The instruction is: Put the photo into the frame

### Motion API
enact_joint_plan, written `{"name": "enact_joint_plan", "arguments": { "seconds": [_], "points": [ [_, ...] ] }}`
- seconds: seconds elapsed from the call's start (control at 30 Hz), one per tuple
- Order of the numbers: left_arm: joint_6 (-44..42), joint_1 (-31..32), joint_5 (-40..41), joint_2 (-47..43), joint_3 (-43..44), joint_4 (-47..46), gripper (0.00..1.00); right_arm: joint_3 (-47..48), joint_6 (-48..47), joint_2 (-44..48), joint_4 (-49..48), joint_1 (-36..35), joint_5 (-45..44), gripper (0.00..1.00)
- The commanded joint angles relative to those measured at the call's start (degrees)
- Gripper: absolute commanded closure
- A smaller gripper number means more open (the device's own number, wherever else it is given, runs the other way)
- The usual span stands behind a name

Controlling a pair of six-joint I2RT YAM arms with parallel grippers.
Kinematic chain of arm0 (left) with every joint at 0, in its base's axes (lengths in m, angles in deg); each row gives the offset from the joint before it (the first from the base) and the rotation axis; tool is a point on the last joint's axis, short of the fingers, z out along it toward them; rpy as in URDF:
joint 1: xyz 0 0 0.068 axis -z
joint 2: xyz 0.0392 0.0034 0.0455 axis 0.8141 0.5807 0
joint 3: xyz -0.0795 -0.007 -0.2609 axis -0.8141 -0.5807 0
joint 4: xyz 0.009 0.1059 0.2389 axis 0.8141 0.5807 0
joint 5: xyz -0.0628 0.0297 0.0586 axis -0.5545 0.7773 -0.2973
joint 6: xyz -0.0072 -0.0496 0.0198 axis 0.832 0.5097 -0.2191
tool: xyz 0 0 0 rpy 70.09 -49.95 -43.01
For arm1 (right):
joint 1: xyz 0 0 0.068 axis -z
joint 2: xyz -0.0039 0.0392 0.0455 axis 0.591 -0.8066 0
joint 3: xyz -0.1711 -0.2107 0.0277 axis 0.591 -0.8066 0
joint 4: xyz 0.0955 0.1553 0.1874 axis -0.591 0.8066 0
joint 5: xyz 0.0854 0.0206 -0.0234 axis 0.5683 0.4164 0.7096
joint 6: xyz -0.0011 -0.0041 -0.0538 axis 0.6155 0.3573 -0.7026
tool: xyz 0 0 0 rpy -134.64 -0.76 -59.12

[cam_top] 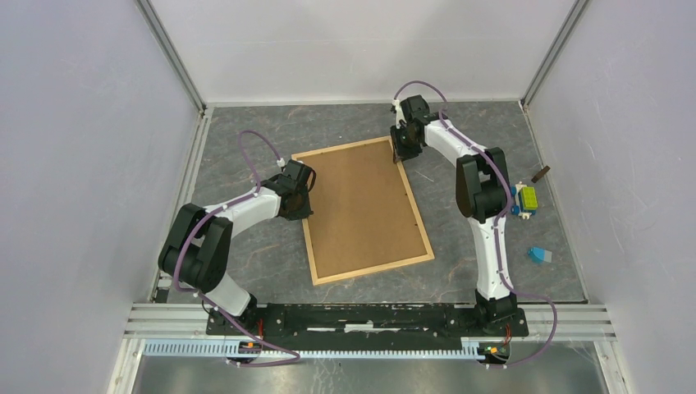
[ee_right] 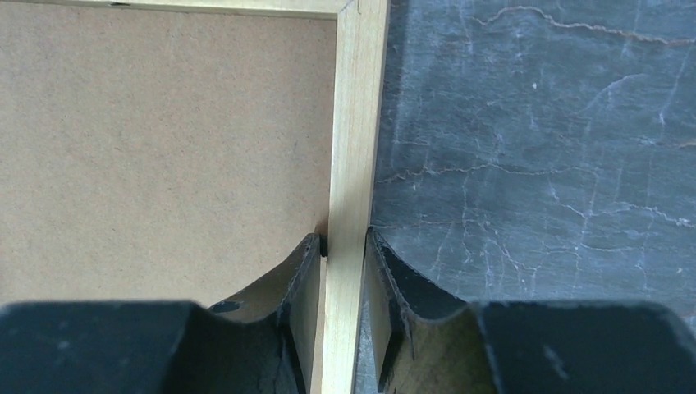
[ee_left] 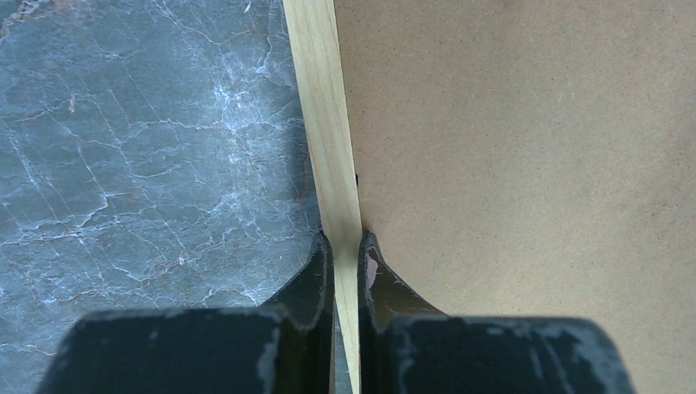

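My left fingers (ee_left: 315, 289) are clamped on the frame (ee_left: 327, 123) rail. My right fingers (ee_right: 300, 283) straddle the other rail, can't tell if they're gripping.

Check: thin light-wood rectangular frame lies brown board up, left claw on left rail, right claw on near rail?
No: the right claw straddles the right rail of the thin light-wood rectangular frame, near its far corner; the right wrist view shows it.

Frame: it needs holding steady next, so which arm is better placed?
Probably left: the left gripper pinches the frame mid-rail, while the right gripper straddles the opposite rail near the far corner, grip unclear.
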Motion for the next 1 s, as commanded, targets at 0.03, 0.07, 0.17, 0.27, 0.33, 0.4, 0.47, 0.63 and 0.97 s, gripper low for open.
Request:
{"name": "enact_joint_plan", "arguments": {
  "seconds": [0.03,0.07,0.17,0.27,0.33,0.4,0.47,0.63,0.97],
  "points": [
    [-4.5,1.7,-3.1,2.4,-0.8,0.5,0.98,-1.9,-1.4,-9.6,2.9,-2.1,4.8,0.65],
    [-4.5,1.7,-3.1,2.4,-0.7,0.5,0.98,-2.0,-1.3,-9.8,2.5,-2.0,7.3,0.65],
    [-4.6,1.7,-3.1,2.3,-0.8,0.6,0.98,0.3,-0.4,-8.3,1.8,-1.0,16.7,0.63],
    [-4.6,1.7,-2.8,2.0,-1.1,1.0,0.98,2.9,0.6,-2.0,1.0,0.8,15.7,0.50],
    [-4.6,1.7,-2.6,1.6,-1.3,1.0,0.98,3.6,0.6,1.7,0.9,2.1,13.4,0.46],
    [-4.6,1.7,-2.5,1.6,-1.3,1.0,0.98,2.5,0.1,5.2,0.5,2.4,9.2,0.47],
    [-4.6,1.7,-2.6,1.7,-1.1,1.0,0.98,-0.5,-0.3,7.3,-1.3,2.5,6.1,0.53],
    [-3.5,3.2,-2.7,1.5,-1.4,1.4,0.98,-2.9,-1.5,8.7,-1.2,2.2,0.5,0.61],
    [1.6,4.5,-2.6,0.0,-4.4,2.2,0.98,-3.5,-3.5,9.2,1.8,-0.1,-10.0,0.67]
  ]
}}
